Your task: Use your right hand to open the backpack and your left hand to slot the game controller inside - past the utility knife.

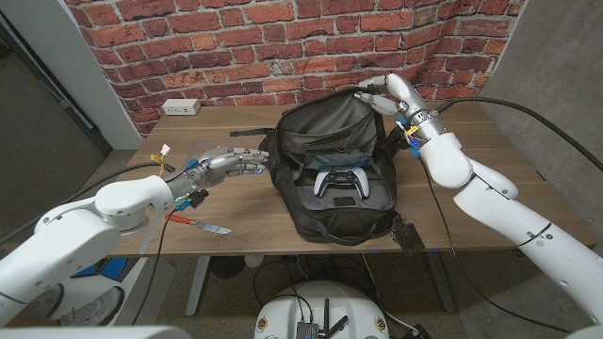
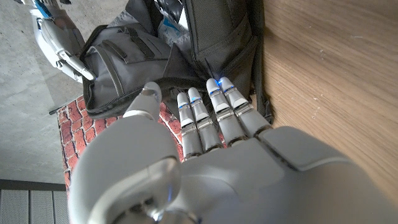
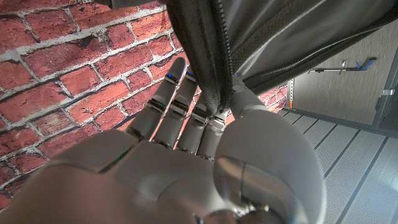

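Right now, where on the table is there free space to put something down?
Bare wood lies on the table between the wall outlet and the left hand, and again right of the backpack, past the right hand. It is crowded near the utility knife.

On my screens: one black backpack (image 1: 334,160) standing open on one wooden table (image 1: 471,169). One white game controller (image 1: 339,183) lies inside it. One utility knife (image 1: 196,222) with a red handle sits on the table. Two robot hands, the left hand (image 1: 231,162) and the right hand (image 1: 384,92). One white wall socket (image 1: 180,107) behind.
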Tool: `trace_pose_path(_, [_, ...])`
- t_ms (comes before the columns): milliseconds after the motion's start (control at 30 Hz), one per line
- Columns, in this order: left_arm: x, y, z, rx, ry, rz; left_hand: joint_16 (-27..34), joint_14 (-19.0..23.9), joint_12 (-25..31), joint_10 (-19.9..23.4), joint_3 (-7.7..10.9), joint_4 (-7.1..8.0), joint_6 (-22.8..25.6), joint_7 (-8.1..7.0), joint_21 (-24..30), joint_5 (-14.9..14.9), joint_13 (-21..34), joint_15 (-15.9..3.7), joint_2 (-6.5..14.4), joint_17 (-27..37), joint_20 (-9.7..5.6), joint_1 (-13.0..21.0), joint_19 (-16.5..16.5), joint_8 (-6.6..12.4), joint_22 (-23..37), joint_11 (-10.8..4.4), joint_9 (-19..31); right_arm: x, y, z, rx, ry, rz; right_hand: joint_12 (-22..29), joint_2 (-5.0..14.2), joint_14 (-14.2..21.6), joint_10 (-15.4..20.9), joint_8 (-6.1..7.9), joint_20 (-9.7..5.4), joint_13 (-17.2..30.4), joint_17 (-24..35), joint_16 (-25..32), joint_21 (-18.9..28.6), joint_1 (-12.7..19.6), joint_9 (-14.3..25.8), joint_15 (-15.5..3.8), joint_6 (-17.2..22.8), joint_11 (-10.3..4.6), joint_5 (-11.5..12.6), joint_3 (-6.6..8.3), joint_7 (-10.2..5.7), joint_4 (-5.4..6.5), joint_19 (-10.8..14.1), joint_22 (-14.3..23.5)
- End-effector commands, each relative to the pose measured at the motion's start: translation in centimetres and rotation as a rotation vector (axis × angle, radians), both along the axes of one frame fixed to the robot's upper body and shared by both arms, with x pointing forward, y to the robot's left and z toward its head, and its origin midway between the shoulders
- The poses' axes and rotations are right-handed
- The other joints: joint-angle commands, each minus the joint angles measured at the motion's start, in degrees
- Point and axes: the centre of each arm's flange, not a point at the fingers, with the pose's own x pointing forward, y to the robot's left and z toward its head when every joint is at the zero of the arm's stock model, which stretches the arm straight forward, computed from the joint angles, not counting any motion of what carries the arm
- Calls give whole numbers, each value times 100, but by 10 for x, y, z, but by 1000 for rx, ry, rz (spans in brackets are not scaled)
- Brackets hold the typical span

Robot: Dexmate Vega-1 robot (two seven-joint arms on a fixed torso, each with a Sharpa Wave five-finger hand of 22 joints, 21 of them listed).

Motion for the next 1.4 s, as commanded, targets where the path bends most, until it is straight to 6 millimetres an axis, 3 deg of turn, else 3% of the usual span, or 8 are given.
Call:
trace_pose_path(33, [1, 7, -10, -68, -36, 69, -49, 5, -24, 28, 42, -4, 48, -7, -3, -8, 18, -611, 15, 28, -276, -52, 14, -25, 28, -2, 16, -7, -6, -13, -28, 17, -3, -25, 15, -24, 30, 56, -887, 23, 24, -15, 41, -21, 23, -492, 59, 8, 36, 29, -15, 11, -14, 16])
trace_pose_path(1400, [46, 41, -12, -254, -140, 193, -104, -109, -119, -36, 139, -29, -1, -45, -56, -8, 26, -590, 42, 28, -258, -99, -67, -87, 30, -50, 23, -19, -2, -49, -38, 56, -30, 52, 8, -53, 117, 68, -887, 141, 40, -60, 94, -67, 30, -511, 72, -40, 49, 28, -87, 14, -108, -7])
